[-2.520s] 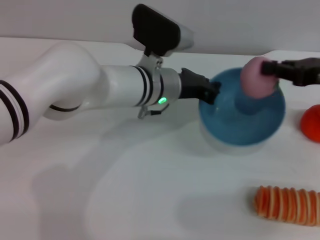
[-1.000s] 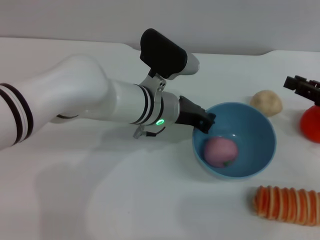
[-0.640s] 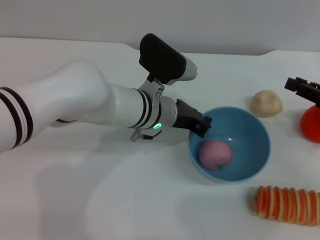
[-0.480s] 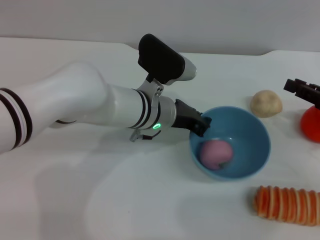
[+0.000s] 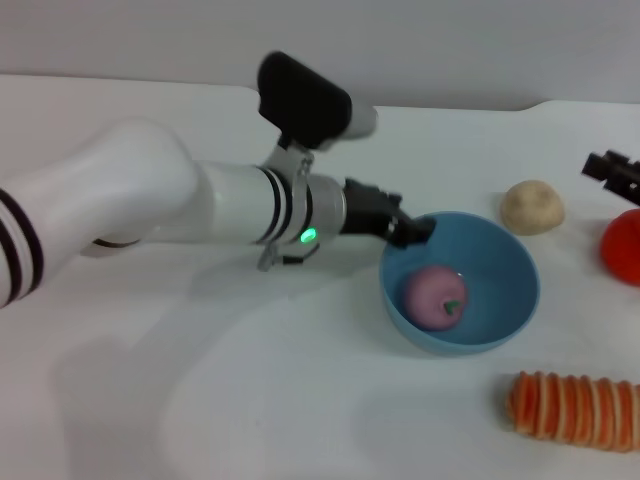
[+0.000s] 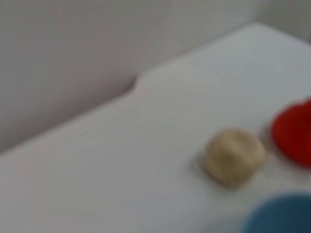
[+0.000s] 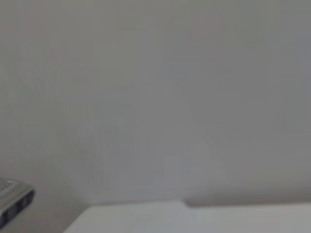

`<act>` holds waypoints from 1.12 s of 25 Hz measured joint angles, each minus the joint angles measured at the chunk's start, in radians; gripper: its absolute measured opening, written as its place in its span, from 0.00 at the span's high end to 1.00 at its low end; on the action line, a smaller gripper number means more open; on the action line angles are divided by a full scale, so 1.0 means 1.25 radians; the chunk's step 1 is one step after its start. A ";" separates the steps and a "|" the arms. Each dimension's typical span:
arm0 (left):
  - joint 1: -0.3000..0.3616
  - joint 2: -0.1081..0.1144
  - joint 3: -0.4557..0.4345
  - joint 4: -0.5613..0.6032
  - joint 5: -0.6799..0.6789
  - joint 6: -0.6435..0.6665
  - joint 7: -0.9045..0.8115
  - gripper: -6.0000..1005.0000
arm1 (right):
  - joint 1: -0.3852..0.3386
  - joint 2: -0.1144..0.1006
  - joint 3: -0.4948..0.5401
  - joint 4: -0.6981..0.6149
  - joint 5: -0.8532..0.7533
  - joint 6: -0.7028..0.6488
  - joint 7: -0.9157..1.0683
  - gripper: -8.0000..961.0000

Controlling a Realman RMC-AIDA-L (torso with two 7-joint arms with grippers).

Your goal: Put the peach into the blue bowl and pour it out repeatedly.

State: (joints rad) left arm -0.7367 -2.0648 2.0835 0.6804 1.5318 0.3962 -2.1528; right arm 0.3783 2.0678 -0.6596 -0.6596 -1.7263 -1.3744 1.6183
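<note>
1. Peach [image 5: 436,296]: inside the blue bowl [image 5: 505,318], low against the wall on the side nearest the left gripper [image 5: 418,231], stem spot turned up and away from it.
2. Blue bowl: upright on the white table [image 5: 250,400], rim level or nearly so; left gripper opening at the near rim, fingertips at the edge, peach just beyond and below them.
3. Left gripper: reaching in from the robot's left, opening at the bowl rim; wrist view looking past the bowl's blue edge [image 6: 279,216].
4. Right gripper [image 5: 612,170]: at the far right edge, well apart from the bowl, holding nothing visible; fingers apart or together, cannot tell.
5. Bystanders: beige lumpy ball [image 5: 532,207] beyond the bowl, between the two grippers; red fruit [image 5: 622,247] just under the right gripper; orange ridged roll [image 5: 575,409] on the near side of the bowl.
6. Progress, as judged: placing half of a cycle done, peach in and released. Left to do: let go of the bowl and draw the left gripper away, leaving the peach in it.
</note>
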 joint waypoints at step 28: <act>0.208 -0.002 0.254 0.191 0.169 -0.812 -0.128 0.19 | -0.040 0.006 0.038 0.403 0.597 0.158 -0.868 0.30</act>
State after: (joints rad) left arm -0.4764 -2.0668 2.4010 0.9195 1.7425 -0.6189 -2.3124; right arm 0.3281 2.0749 -0.6117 -0.1557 -0.9805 -1.1763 0.5328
